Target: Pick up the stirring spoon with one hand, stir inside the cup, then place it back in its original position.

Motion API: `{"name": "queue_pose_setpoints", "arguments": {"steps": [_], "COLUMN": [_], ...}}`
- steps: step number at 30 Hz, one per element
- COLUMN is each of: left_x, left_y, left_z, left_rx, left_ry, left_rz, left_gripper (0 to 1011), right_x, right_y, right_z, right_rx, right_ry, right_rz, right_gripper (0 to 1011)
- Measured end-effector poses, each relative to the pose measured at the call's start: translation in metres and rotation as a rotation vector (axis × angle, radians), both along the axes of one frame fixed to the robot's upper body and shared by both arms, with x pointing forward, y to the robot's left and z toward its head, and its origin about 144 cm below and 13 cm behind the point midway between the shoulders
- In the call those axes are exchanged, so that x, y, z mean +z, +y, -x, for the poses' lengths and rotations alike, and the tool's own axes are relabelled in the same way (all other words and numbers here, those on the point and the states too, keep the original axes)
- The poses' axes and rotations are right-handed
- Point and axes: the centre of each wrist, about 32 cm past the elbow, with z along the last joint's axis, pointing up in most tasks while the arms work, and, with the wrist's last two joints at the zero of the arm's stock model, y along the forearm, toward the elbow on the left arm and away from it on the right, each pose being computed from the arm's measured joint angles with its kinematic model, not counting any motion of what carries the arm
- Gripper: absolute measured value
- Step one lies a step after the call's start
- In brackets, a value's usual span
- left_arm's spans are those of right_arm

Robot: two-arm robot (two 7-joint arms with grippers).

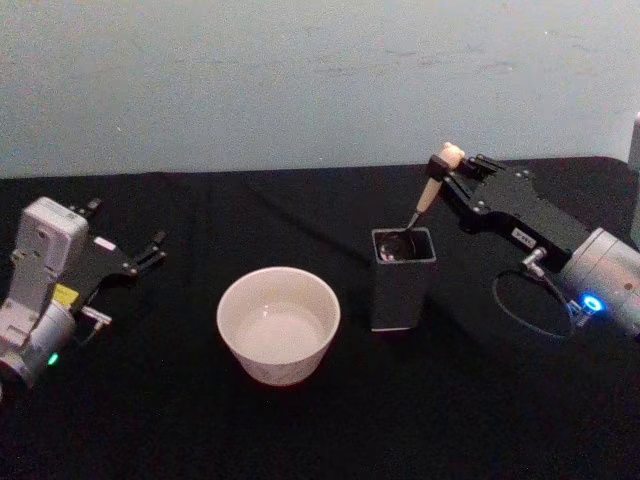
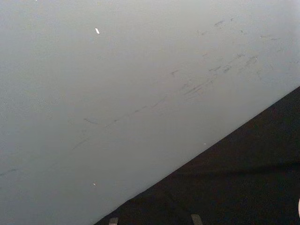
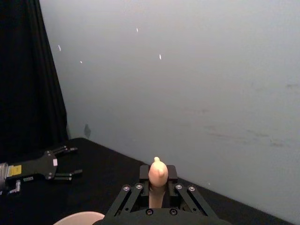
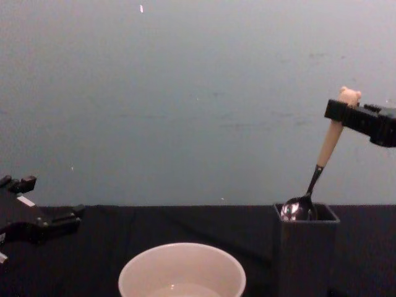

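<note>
The stirring spoon [image 1: 428,196] leans tilted, its shiny bowl [image 4: 297,210] at the mouth of the dark grey square holder [image 1: 402,288], half above the rim. My right gripper [image 1: 447,170] is shut on the beige handle just under the bear head [image 4: 349,95]; in the right wrist view the handle [image 3: 157,176] stands between the fingers. The cream cup [image 1: 278,372] sits left of the holder [image 4: 306,257], apart from it, with nothing in it. My left gripper [image 1: 155,250] rests open at the far left, well away from the cup.
A black cloth [image 1: 330,440] covers the table, which ends at a pale wall [image 1: 300,80] behind. The left gripper [image 3: 75,161] also appears in the right wrist view. Free room lies in front of the cup [image 4: 181,249] and holder.
</note>
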Motion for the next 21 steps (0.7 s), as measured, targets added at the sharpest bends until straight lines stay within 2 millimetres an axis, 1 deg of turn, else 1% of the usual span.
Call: {"name": "queue_pose_setpoints", "arguments": {"steps": [21], "left_x": [0.0], "left_y": [0.0], "left_z": [0.0], "left_rx": [0.0], "left_ry": [0.0], "left_rz": [0.0], "left_gripper": [1001], "right_x": [-0.022], "right_y": [0.004], "right_z": [-0.014], "right_rx": [0.01], "right_ry": [0.136], "right_rz": [0.013], "right_gripper": [218]}}
